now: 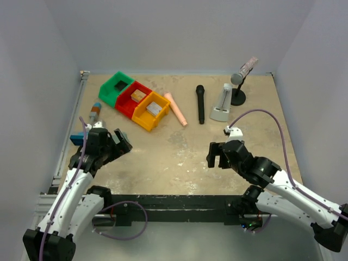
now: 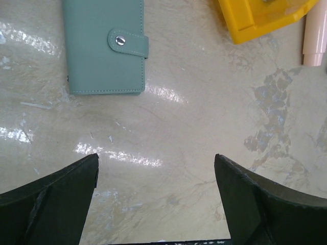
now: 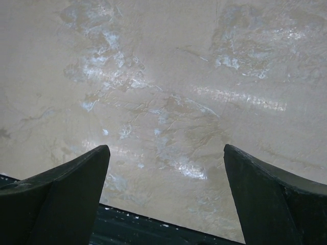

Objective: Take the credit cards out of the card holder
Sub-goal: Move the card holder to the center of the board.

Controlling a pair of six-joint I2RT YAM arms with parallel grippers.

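No text, label, brand, number or sign can be read in any view. The teal card holder [image 2: 102,56] shows a plain face with a bare metal snap [image 2: 120,41] on its strap. The blocks in the red bin [image 1: 126,103] and yellow bin [image 1: 142,118] are too small to show print.

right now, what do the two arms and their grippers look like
The left arm and right arm have white shells with black joints. A purple-grey cable loops along each. The left gripper and right gripper are black, each ending in two broad, dark wedge-shaped fingers. No markings show.
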